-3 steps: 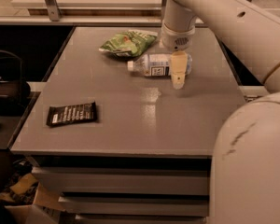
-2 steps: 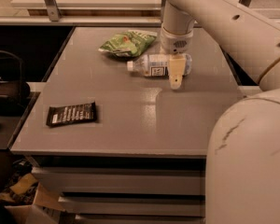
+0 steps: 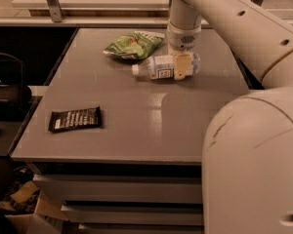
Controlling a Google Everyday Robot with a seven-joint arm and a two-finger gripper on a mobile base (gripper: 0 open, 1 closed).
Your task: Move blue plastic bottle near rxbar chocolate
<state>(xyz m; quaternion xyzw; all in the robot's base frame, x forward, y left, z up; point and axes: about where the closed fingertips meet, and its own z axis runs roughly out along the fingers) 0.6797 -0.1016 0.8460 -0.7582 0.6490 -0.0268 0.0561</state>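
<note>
The blue plastic bottle (image 3: 158, 66) lies on its side at the back middle of the grey table (image 3: 151, 126), with its white cap pointing left. My gripper (image 3: 182, 65) comes down from the arm above and sits at the bottle's right end, covering part of its body. The rxbar chocolate (image 3: 75, 119) lies flat near the table's front left edge, far from the bottle.
A green crinkled bag (image 3: 134, 44) lies just behind and left of the bottle. My arm's large pale body (image 3: 254, 165) fills the right foreground. A dark chair (image 3: 7, 89) stands left of the table. Cardboard boxes (image 3: 24, 213) sit on the floor at lower left.
My gripper has moved slightly back and left from just in front of the bottle onto its right end. The bottle has shifted slightly; the bar and bag have not moved.
</note>
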